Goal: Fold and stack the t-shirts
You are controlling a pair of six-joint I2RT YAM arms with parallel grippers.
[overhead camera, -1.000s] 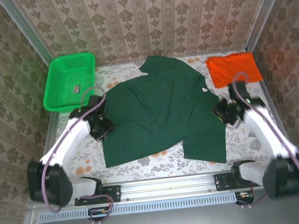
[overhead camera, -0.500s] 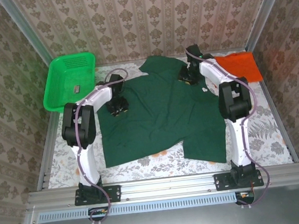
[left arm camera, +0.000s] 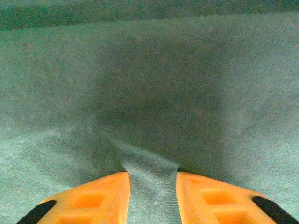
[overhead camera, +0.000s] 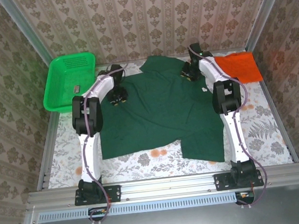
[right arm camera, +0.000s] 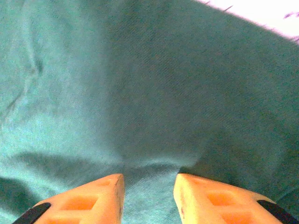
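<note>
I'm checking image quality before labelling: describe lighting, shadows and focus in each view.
Top external: even light, sharp; the green basket and orange t-shirt tint the walls beside them. Left wrist: dark green t-shirt looks soft and washed out, a shadow ahead of the fingers. Right wrist: same cloth looks teal; the table at top right is blown out white.

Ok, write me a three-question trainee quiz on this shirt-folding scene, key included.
1. True or false: the orange t-shirt lies stacked on the green t-shirt.
2. Pick one. The left claw and the right claw each grip: A) nothing; B) the green t-shirt; C) the orange t-shirt.
3. Fill in: at the far left stands a bright green mesh ____.
Key: 1 false, it lies beside it at the far right; 2 B; 3 basket.
</note>
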